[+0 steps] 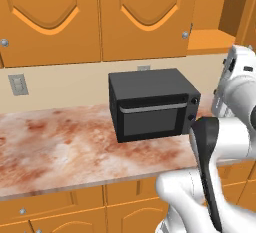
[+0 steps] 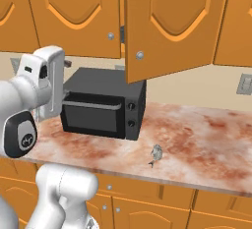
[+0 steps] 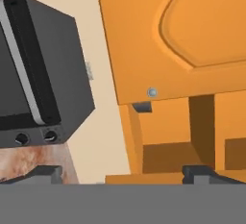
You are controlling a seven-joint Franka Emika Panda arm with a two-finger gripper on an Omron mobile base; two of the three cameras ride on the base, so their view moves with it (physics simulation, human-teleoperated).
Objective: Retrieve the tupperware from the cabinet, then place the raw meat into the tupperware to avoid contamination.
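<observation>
The cabinet (image 2: pixel 172 26) hangs above the counter with one arched door swung open. Its bare orange shelf (image 1: pixel 212 41) shows in the left base view. In the hand view a closed door (image 3: pixel 158 40) with its round silver knob (image 3: pixel 152 92) is close ahead, and the shaded inside of the cabinet lies beyond it. My gripper (image 3: pixel 124 174) is open, its two dark tips wide apart with nothing between them. The raw meat (image 2: pixel 156 155), a small grey piece, lies on the marbled counter to the right of the microwave. The tupperware is partly in view, a dark grey thing inside the open cabinet.
A black microwave (image 1: pixel 152 104) stands on the reddish marbled counter (image 1: pixel 55 147) against the wall, directly under the cabinets. Closed wall cabinet doors (image 1: pixel 50 17) run to the left. Drawer fronts (image 2: pixel 147 193) sit below the counter edge. Wall outlets (image 1: pixel 18 84) are on the backsplash.
</observation>
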